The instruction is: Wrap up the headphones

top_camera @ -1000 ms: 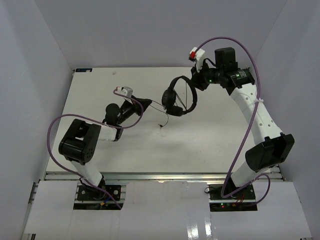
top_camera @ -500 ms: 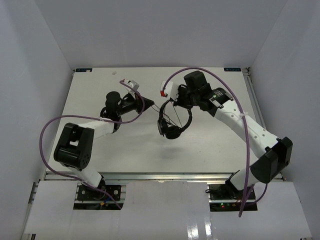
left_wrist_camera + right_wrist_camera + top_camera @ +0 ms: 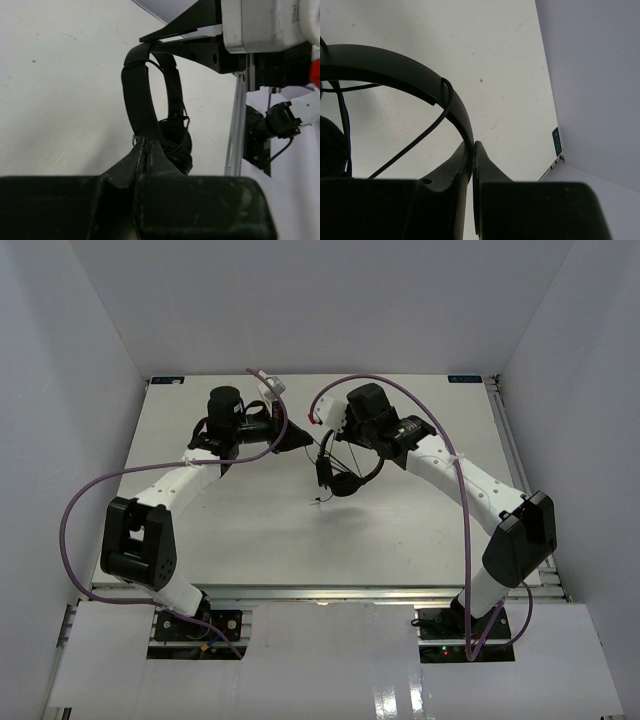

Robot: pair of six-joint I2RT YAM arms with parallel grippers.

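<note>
Our left gripper (image 3: pixel 145 146) has its fingers pressed together to the left of the headphones (image 3: pixel 136 95). We cannot tell whether the thin cord (image 3: pixel 415 142) lies between them. Our right gripper (image 3: pixel 471 146) pinches the headband's top, so the headphones (image 3: pixel 348 475) hang above the white table (image 3: pixel 420 530) between two arms, each trailing one purple cable (image 3: pixel 88 495).

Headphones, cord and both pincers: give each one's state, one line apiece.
headphones, hanging by the headband, earpads down
cord, looped over the headband, not fully wound
right pincer, shut on the headband
left pincer, shut, apparently pinching the cord
</note>
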